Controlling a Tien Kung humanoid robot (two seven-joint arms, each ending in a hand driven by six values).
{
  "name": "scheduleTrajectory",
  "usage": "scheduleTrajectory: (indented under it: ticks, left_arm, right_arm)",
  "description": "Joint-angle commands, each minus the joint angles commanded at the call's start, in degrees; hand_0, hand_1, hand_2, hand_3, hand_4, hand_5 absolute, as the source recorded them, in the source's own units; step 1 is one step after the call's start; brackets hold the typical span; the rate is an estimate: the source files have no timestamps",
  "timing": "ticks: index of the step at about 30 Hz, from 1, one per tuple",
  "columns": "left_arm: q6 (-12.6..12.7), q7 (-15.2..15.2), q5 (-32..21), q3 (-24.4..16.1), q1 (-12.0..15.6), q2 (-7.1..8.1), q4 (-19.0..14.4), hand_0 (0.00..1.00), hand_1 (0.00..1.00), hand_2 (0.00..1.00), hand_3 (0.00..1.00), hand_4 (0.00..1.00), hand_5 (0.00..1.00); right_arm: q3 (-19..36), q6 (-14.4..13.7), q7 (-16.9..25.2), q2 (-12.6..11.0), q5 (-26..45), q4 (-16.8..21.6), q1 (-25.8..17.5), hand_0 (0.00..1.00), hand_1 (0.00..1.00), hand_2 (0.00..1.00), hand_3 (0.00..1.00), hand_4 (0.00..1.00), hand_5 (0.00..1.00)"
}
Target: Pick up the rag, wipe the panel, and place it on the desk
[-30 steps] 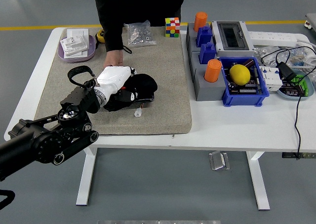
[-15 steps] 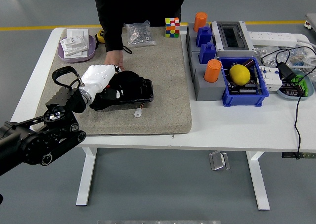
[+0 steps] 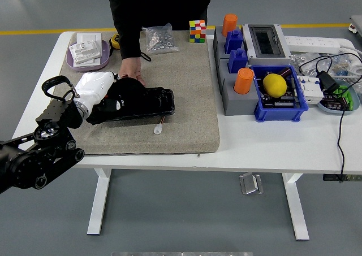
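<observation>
Rag: a black rag [image 3: 129,87] lay bunched on the left end of the panel, under the left hand; a second ago it sat further right, nearer the middle of the mat.
Panel: a dark, glossy panel [image 3: 148,102] lay flat on the grey mat [image 3: 186,92], towards the tabletop's left side; more of its right part showed bare than in the earlier frames.
Left hand: the white-cased left hand [image 3: 100,88] pressed on the rag with its fingers curled into the cloth, gripping it; it had slid left along the panel, towards the tabletop's left edge, and the black arm had drawn back with it to the near left corner.
Right hand: not seen.
Person: a person in black stood at the far edge, one hand [image 3: 130,68] resting on the mat just beyond the rag, touching or nearly touching it; that hand had barely shifted.
Small white piece: a small white piece [image 3: 158,129] lay on the mat just in front of the panel, in the same spot as before.
Tabletop: the white tabletop [image 3: 271,140] carried the mat on its left half.
</observation>
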Motion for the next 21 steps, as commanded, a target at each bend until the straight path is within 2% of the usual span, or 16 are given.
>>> scheduleTrajectory:
  ticks: [10,21]
  left_arm:
    - [0.49,0.81,1.17,-1.53,1.21,1.9,0.21,0.229,0.149,0.473,0.378,0.326,0.002]
    - [0.76,1.42,2.17,-2.83,1.63,3.26,0.54,0.227,0.149,0.475,0.38,0.334,0.002]
  right_arm:
    - [0.42,0.07,-0.13,0.15,-0.35,0.0,-0.15,0.723,0.581,0.667,0.577,0.998,0.416]
    - [0.88,0.12,-0.2,0.18,-0.57,0.0,-0.19,0.724,0.581,0.667,0.577,0.998,0.416]
